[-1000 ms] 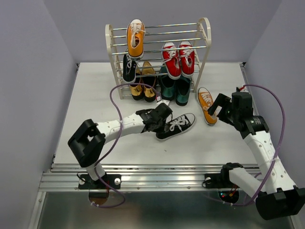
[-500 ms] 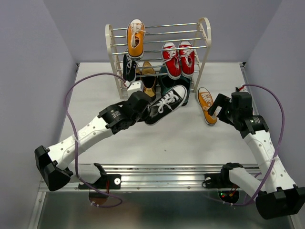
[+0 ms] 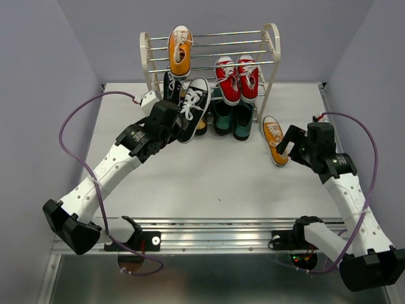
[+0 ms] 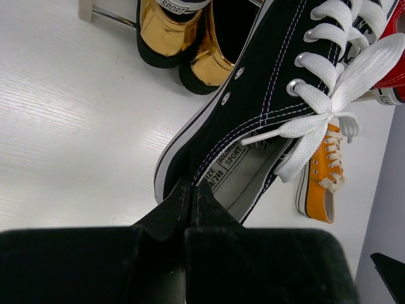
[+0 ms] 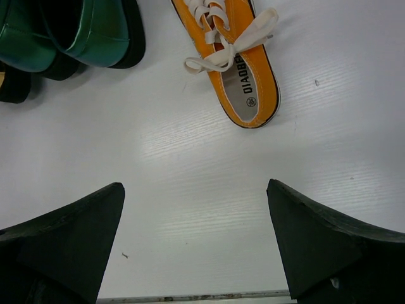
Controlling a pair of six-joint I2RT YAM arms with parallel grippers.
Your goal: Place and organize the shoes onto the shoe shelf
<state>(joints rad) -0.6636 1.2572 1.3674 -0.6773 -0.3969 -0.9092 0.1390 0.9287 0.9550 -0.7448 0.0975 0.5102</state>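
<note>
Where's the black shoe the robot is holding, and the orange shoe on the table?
black shoe (image 4: 262,111): left wrist view, on its canvas side below the eyelets.
orange shoe (image 5: 253,95): right wrist view, on its printed insole.

Bright even light from above, soft shadows, streaky sheen on table, glare on gold shoes, right gripper fingers dark, probably defocused.
</note>
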